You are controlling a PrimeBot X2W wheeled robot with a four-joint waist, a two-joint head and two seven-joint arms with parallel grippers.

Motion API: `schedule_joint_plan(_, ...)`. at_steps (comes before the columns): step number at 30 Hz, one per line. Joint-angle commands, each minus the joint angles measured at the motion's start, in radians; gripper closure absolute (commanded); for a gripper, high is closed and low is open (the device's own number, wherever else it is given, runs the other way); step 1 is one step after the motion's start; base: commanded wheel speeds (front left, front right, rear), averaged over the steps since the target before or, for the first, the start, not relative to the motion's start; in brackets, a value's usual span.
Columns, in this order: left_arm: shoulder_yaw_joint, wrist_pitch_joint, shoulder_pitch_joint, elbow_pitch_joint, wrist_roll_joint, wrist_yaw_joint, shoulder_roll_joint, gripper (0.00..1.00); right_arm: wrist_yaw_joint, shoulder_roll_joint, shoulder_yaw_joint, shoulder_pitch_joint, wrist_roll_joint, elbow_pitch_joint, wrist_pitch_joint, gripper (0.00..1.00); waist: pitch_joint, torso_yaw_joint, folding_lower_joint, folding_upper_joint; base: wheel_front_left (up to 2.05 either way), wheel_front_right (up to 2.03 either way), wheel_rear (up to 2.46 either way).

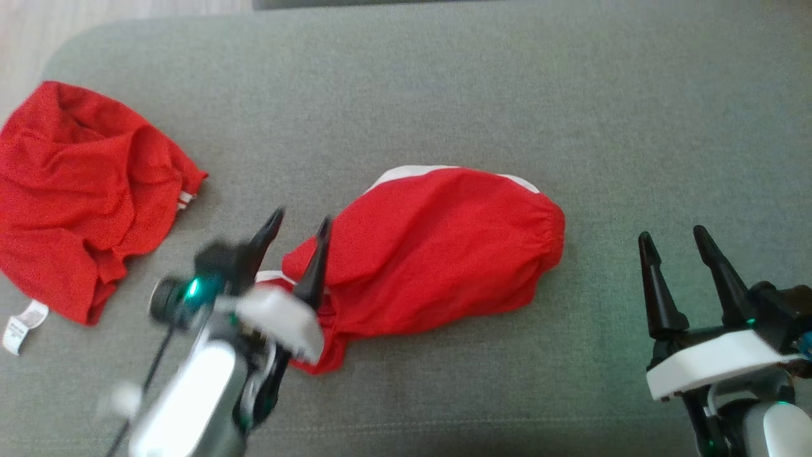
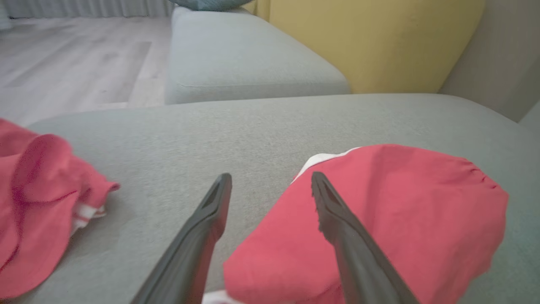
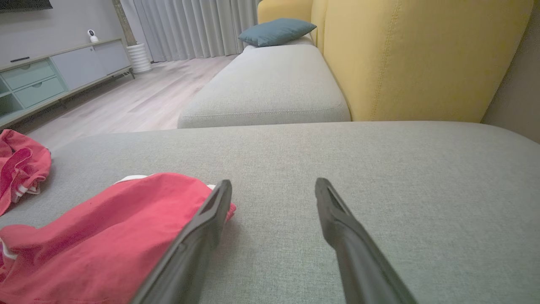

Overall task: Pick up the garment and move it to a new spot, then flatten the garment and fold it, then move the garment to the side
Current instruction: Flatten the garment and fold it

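Note:
A red garment (image 1: 431,254) with white trim lies bunched in the middle of the grey cushion (image 1: 444,95); it also shows in the left wrist view (image 2: 379,219) and the right wrist view (image 3: 105,236). My left gripper (image 1: 299,223) hovers open at the garment's left end, one finger over the red cloth (image 2: 270,179), nothing between the fingers. My right gripper (image 1: 674,236) stands open to the right of the garment, a gap of bare cushion between them (image 3: 273,183).
A second crumpled red garment (image 1: 82,197) with a white label lies at the cushion's left edge. Beyond are another grey seat (image 3: 270,84), a yellow backrest (image 3: 413,55), a blue pillow (image 3: 276,31) and wooden floor (image 3: 139,97).

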Motion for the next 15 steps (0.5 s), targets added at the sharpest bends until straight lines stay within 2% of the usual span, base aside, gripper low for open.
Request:
schedule_joint_plan(1,0.023,0.038,-0.102,0.010,-0.020,-0.032,0.001,0.00,0.008,-0.015,0.028,-0.044,0.005,-0.040,-0.001,0.00,0.026,-0.009,0.0000,0.0000,0.00,0.00,0.00)
schedule_joint_plan(7,-0.020,0.174,-0.262,0.244,-0.074,-0.147,-0.032,0.00,0.008,-0.017,0.042,-0.069,0.014,-0.027,-0.010,0.00,0.071,-0.045,0.0000,0.0000,0.00,0.00,0.00)
schedule_joint_plan(13,-0.043,0.229,-0.342,0.418,-0.091,-0.199,-0.051,0.00,0.008,-0.015,0.041,-0.080,0.020,-0.010,-0.021,0.00,0.088,-0.072,0.0000,0.0000,0.00,0.00,0.00)
schedule_joint_plan(14,-0.044,0.227,-0.352,0.440,-0.094,-0.204,-0.054,0.15,0.008,-0.014,0.040,-0.081,0.021,-0.007,-0.024,0.00,0.089,-0.076,0.0000,0.0000,0.00,0.00,0.00)
schedule_joint_plan(15,-0.043,0.209,-0.363,0.453,-0.094,-0.208,-0.055,0.86,0.008,-0.013,0.039,-0.082,0.022,-0.005,-0.026,0.00,0.091,-0.079,0.0000,0.0000,0.00,0.00,0.00)
